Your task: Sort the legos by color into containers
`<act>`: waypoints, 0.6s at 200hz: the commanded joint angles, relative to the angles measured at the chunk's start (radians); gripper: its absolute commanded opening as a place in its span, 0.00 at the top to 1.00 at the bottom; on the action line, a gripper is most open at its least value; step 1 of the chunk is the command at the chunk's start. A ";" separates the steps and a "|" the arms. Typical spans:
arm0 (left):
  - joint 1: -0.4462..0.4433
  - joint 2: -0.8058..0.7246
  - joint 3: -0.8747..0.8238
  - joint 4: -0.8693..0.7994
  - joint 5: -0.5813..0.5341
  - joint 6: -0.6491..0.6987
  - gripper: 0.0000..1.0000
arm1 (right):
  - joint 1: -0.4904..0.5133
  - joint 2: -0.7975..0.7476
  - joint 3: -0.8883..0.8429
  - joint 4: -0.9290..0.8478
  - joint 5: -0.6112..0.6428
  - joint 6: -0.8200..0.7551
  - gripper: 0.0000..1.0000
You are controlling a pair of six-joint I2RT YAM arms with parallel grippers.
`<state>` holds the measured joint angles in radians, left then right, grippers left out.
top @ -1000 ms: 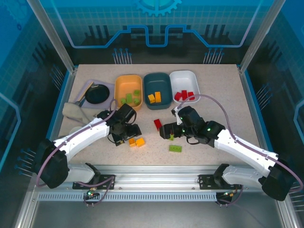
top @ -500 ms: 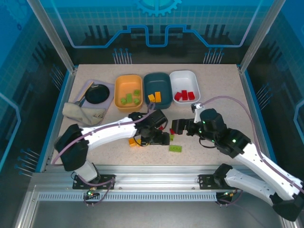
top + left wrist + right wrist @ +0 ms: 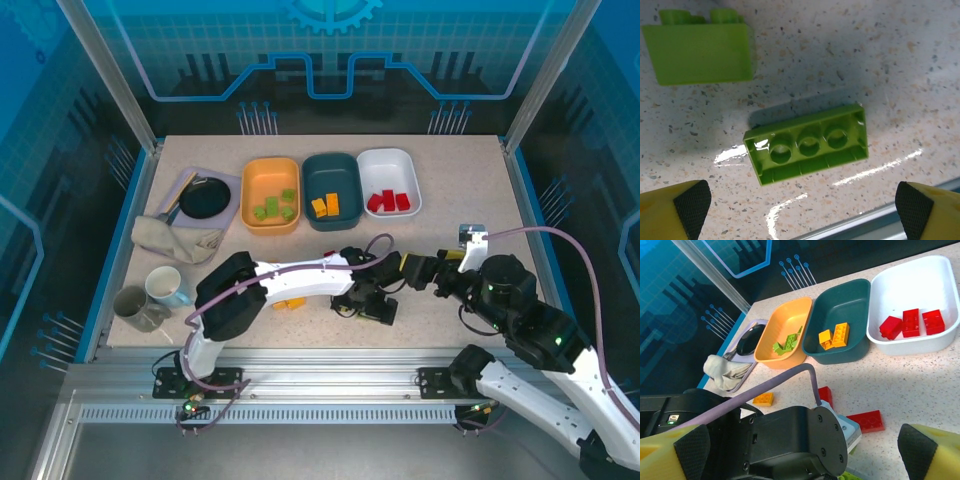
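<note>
Just ahead of the left gripper's (image 3: 802, 202) wide-open jaws, midway between its two pads (image 3: 690, 200) and touching neither, a green brick (image 3: 807, 150) lay hollow side up on the table (image 3: 900, 60). A second green brick (image 3: 700, 52) lay beyond it, apart. The right gripper (image 3: 802, 450) was spread wide and empty above the left arm (image 3: 790, 440). Red bricks (image 3: 911, 321) sat in the white tub (image 3: 910, 285).

Three tubs (image 3: 268, 175) sit on the desk (image 3: 450, 220); the white tub (image 3: 388, 163) holds three red bricks (image 3: 389, 201), the teal tub (image 3: 333, 167) two yellow bricks (image 3: 326, 206). One green brick lies beneath the left jaws.
</note>
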<state>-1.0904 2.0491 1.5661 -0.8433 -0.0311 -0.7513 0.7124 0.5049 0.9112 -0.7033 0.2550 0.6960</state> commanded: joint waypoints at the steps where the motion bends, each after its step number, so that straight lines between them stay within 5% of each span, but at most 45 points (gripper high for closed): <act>1: -0.018 0.049 0.071 -0.100 -0.055 -0.043 0.02 | -0.011 -0.008 0.009 -0.026 0.020 -0.003 0.00; 120: -0.020 0.192 0.173 -0.126 -0.045 -0.141 0.13 | -0.014 -0.033 -0.010 -0.027 -0.005 -0.014 0.00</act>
<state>-1.1099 2.2120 1.7161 -0.9398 -0.0692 -0.8593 0.7124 0.4831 0.9108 -0.7177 0.2543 0.6914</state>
